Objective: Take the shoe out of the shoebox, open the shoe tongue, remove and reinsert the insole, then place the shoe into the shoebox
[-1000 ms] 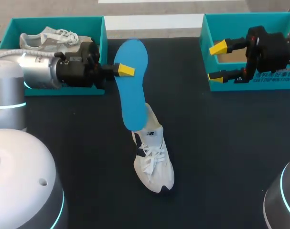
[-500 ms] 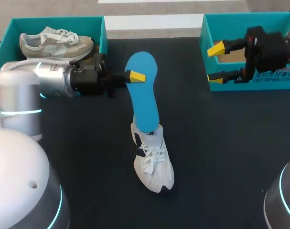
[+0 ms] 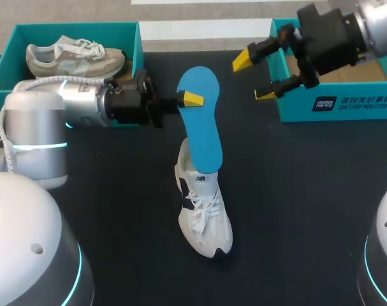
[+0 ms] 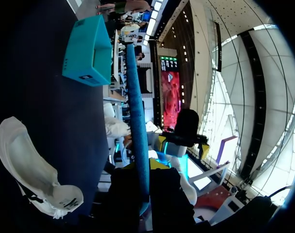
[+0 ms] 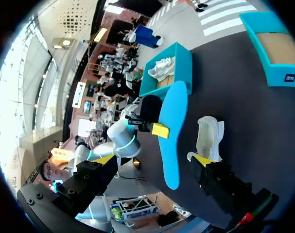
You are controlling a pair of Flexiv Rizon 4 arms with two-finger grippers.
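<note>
The white shoe (image 3: 204,217) stands on its sole on the black table (image 3: 308,210), with the toe toward us and the heel away. All positions below refer to it.

Directly beyond the shoe's heel, the blue insole (image 3: 201,121) is held roughly level, high above the table. Its near end hangs well above the shoe's collar. It is not inside the opening. The left gripper (image 3: 192,99) comes in from the shoe's left and is clamped on the insole's far, wider part. One yellow fingertip lies on the top face and the other is hidden beneath.

We judge the insole to be light, thin, flexible foam. Held this far from its near end, it will likely bow if pushed against the collar, so a hold nearer mid-length, across the flat faces, should give better control. The shoe looks soft and light and may slide or tip under pressure, so we advise steadying it at the heel.

Beyond the shoe to the right, the right gripper (image 3: 254,78) hangs with its fingers spread wide and holds nothing. It is just beside the right shoebox (image 3: 295,109). Beyond the shoe to the left, the left shoebox (image 3: 78,27) holds a second shoe (image 3: 75,57).
</note>
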